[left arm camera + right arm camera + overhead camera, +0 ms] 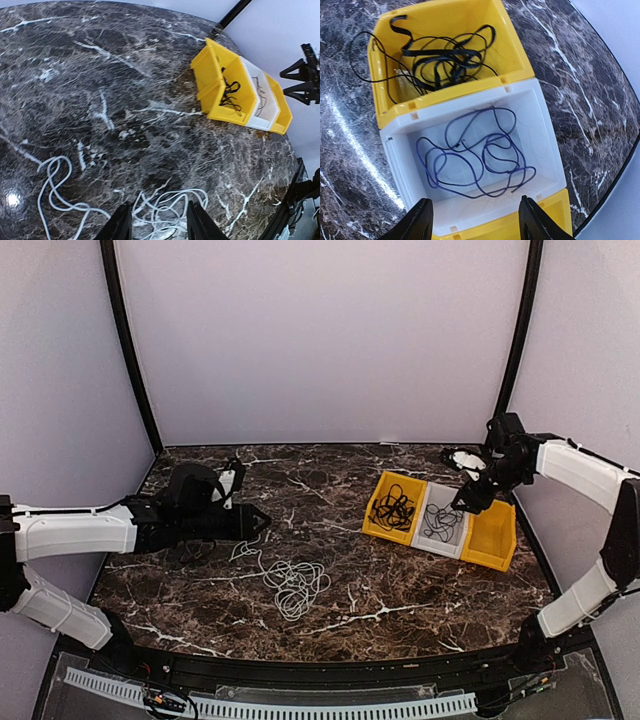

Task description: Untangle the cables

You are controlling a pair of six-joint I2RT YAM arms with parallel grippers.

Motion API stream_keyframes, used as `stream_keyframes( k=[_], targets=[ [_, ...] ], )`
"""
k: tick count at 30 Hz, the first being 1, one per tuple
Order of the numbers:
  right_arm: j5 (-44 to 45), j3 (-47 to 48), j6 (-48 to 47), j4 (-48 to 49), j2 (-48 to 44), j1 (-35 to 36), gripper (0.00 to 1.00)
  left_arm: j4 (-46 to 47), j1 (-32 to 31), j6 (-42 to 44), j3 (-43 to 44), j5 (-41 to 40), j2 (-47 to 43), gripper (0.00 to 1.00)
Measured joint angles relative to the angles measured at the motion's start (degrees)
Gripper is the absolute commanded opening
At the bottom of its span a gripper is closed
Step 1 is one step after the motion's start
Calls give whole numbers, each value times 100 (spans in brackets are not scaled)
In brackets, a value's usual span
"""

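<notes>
Table [400, 590]: dark marble-look top w/ white veins, glossy; glare spots are seen in both wrist views. It is enclosed on three sides by plain pale walls [320, 340], w/ black poles [128, 350] running up the rear corners. A white slotted strip [300, 705] is mounted along the near edge, betw. the arm bases.

Right of centre, three bins are set touching in a row, angled to the table edge: yellow bin [372, 515], white bin [428, 502], second yellow bin [492, 530]. A black cable [397, 508] is piled in the first yellow bin, one strand draped over its rim. A dark cable [440, 523] lies looped flat in the white bin. A white cable [292, 585] is spread loose on the bare table left of centre, well apart from the bins.

Left hand [255, 523] is held low near the white cable, fingers [120, 225] spread, nothing pinched. Right hand [470, 502] is held above the white bin, fingers [420, 220] spread wide, nothing gripped.
</notes>
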Motion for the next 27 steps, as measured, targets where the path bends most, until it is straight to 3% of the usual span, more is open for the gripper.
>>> stream_keyframes(
  k=[9, 18, 27],
  targets=[
    [-463, 1266, 354, -22, 549, 1961, 56, -127, 444, -236, -546, -177, 17, 39],
    [-857, 3670, 920, 68, 3222, 3582, 45, -164, 651, -741, -1078, -302, -293, 41],
    [-1456, 6321, 1672, -551, 5600, 4419, 64, -424, 1045, -1130, -1556, -407, -1132, 41]
  ],
)
